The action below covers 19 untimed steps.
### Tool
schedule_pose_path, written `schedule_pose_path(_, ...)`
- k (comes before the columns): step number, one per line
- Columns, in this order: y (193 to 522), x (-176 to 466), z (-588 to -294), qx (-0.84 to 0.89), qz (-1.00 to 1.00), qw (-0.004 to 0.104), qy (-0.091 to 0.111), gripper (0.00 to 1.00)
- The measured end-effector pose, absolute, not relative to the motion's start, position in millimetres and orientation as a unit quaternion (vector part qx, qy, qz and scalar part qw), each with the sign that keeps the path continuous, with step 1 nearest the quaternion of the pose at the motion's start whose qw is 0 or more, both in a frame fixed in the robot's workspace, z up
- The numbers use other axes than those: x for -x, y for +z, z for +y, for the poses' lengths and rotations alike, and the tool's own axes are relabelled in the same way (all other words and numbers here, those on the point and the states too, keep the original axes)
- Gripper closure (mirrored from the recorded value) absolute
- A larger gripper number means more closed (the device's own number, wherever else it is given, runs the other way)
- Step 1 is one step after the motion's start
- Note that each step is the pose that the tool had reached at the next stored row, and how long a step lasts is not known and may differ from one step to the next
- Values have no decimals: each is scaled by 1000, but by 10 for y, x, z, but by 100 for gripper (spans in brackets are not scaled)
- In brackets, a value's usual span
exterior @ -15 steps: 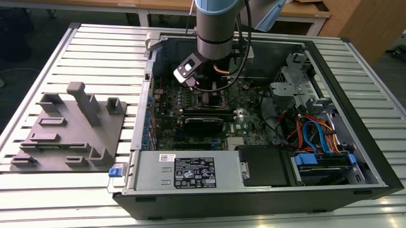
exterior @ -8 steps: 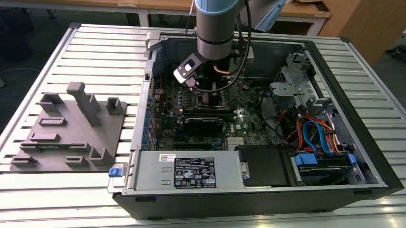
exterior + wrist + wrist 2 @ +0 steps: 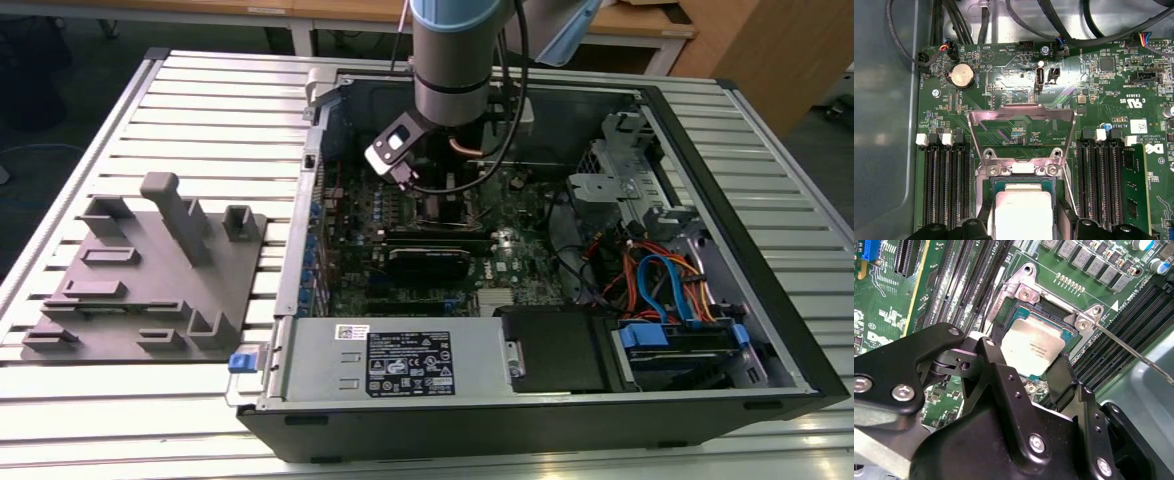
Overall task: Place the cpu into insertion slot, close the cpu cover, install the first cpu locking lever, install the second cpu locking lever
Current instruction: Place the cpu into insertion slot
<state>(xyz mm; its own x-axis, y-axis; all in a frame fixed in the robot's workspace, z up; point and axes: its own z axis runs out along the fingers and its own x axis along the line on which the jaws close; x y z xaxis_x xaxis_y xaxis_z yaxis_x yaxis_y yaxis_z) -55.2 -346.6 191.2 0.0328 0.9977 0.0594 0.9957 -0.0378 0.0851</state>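
Cpu (image 3: 1036, 347), clamped in the gripper's (image 3: 1025, 360) jaws, meets the insertion slot (image 3: 1064, 322); the cpu cover (image 3: 1021, 111) stands open. Placement is in hand and calls for level, gentle seating.

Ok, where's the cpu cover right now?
In the first wrist view the cpu cover is swung open, its hinge right beside the cpu, between the two banks of memory slots.
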Motion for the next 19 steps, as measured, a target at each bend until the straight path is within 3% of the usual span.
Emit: schedule_pose_path(19,2109,552,-3466,-719,694,7,48,39)
